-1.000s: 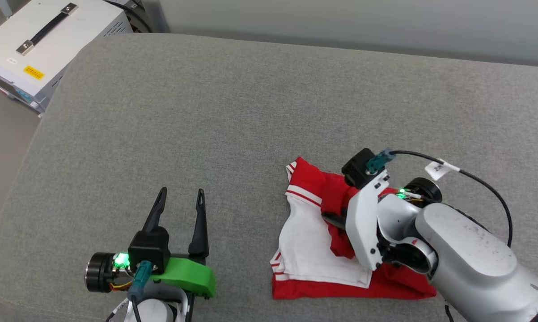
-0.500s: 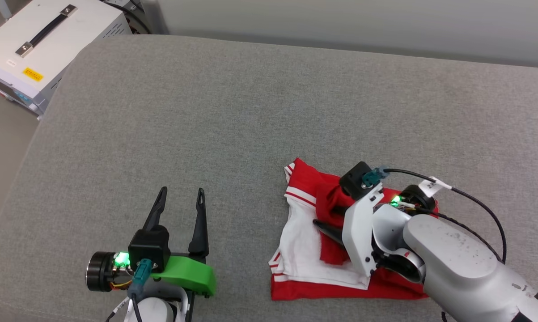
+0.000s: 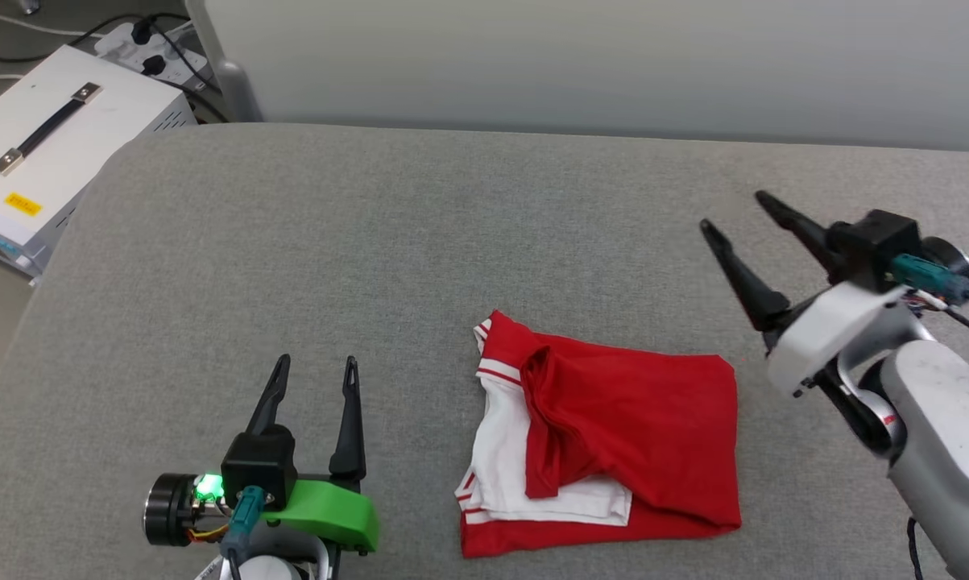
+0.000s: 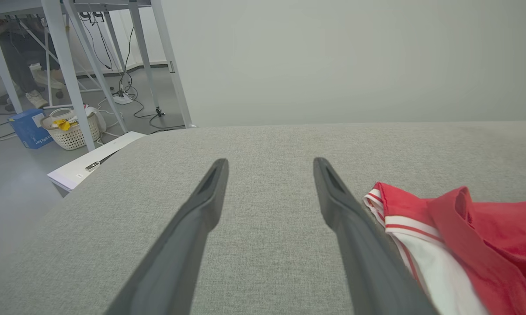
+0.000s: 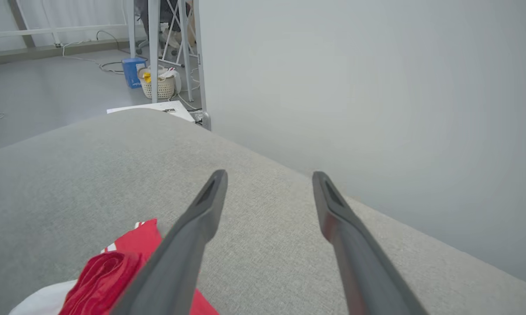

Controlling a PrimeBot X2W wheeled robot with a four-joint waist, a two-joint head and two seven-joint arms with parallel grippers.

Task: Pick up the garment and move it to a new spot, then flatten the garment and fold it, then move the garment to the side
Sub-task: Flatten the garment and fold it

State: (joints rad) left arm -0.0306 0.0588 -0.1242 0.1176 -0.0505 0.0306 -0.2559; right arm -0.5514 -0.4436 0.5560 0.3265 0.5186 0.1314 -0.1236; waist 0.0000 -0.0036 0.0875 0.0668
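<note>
The garment (image 3: pixel 629 435) lies folded on the grey cushion (image 3: pixel 371 258), red on top with a white sleeve and striped trim along its left edge. In the left wrist view the garment (image 4: pixel 455 236) sits at the lower right; in the right wrist view the garment (image 5: pixel 114 271) is at the lower left. My left gripper (image 3: pixel 315 370) rests open at the lower left, apart from the cloth. My right gripper (image 3: pixel 734 213) is raised to the right of the garment, open and empty, fingers pointing up and left.
A white box (image 3: pixel 49 161) with a black handle stands off the cushion's far left corner, cables behind it. A pale wall (image 3: pixel 613 64) runs along the cushion's back edge. Table legs, a basket (image 4: pixel 72 129) and a blue box sit on the floor beyond.
My right gripper has opened, let go of the garment and lifted away to the right. The red layer now lies spread over the fold. The head camera has tilted, shifting the whole picture.
</note>
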